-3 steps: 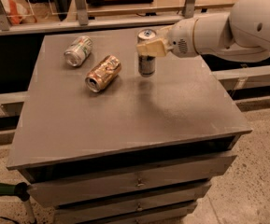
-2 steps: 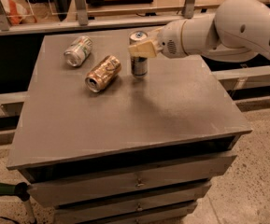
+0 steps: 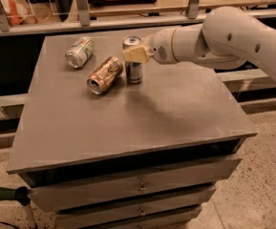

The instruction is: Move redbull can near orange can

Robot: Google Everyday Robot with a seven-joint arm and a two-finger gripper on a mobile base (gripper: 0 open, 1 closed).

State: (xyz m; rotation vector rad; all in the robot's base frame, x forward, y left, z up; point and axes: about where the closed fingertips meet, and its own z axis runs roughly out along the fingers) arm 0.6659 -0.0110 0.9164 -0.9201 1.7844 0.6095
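gripper (image 3: pixel 136 55) is clamped on upper body of upright redbull can (image 3: pixel 133 73) | can is judged light, thin-walled, slick; gentle mid-height hold is advised | orange can (image 3: pixel 105 74) is laid just beside

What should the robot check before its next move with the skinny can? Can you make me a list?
1. The end effector grips the redbull can: ok, it is closed on the can's upper part.
2. Redbull can upright: ok.
3. Redbull can close to the orange can: ok, it is just right of the orange can, which lies on its side.
4. The two cans are touching: cannot tell.
5. Redbull can's bottom rests on the table: cannot tell.
6. Silver can out of the way: ok, it lies apart at the back left.
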